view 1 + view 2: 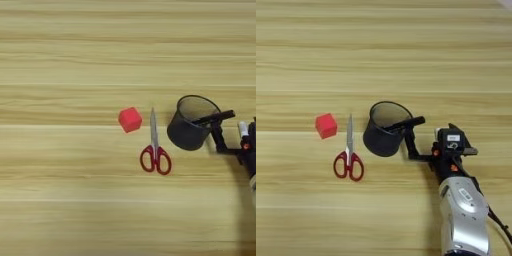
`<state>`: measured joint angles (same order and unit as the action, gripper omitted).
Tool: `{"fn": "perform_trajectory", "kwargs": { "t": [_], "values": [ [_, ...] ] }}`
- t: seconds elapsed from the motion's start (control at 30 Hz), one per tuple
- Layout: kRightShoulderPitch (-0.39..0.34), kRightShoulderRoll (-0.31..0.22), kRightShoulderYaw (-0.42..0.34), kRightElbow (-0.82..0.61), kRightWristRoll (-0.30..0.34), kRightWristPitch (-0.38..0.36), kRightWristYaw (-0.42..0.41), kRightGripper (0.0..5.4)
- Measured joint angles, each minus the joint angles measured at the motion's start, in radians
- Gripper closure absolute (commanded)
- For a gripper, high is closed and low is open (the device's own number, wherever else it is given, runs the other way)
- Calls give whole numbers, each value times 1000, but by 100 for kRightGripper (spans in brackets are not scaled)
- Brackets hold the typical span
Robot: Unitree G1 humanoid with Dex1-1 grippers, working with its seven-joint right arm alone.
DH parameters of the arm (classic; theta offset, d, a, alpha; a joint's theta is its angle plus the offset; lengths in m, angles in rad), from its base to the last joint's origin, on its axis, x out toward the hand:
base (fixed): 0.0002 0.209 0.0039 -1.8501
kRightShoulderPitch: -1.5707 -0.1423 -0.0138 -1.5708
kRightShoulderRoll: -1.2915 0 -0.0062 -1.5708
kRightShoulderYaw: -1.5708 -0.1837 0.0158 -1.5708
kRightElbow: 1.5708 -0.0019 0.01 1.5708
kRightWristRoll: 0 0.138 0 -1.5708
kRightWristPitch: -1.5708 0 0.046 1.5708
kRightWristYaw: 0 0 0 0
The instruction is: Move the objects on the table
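Light-tan wood grain runs in long horizontal streaks across the bench (384, 50), which fills the whole view. Toward the right of it stands the black wire-mesh pen cup (382, 131), tilted, its open mouth tipped up and away from the robot, its base toward the near side. The right gripper (407, 131) is at the rim on the cup's right side: one black finger (406, 123) lies across the mouth of the cup, reaching inward over the rim, and the other finger (411, 146) runs down just outside the mesh wall, so the open jaws straddle the cup's edge. Behind them sits the black wrist block with orange marks, and the silver forearm (463, 215) comes up from the bottom right corner.

Just left of the cup lie the red-handled steel scissors (349, 156), closed, blades pointing away from the robot and the red loops toward it. They are near the cup but apart from it. Left again, beside the blade tip, sits the small red cube (326, 125), clear of the scissors.

By the right edge of the left eye view, something white shows beside the gripper's body; how it is carried I cannot tell.
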<state>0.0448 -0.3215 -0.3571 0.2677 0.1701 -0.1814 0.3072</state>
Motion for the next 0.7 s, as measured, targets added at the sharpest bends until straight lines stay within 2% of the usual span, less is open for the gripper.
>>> {"fn": "perform_trajectory", "kwargs": {
  "t": [0.33,0.53,0.7],
  "values": [
    [2,0,-7,-20,1,4,-19,4],
    [22,0,-27,-37,0,49,-57,4],
    [57,0,-39,-79,-2,119,-84,4]
  ]
}}
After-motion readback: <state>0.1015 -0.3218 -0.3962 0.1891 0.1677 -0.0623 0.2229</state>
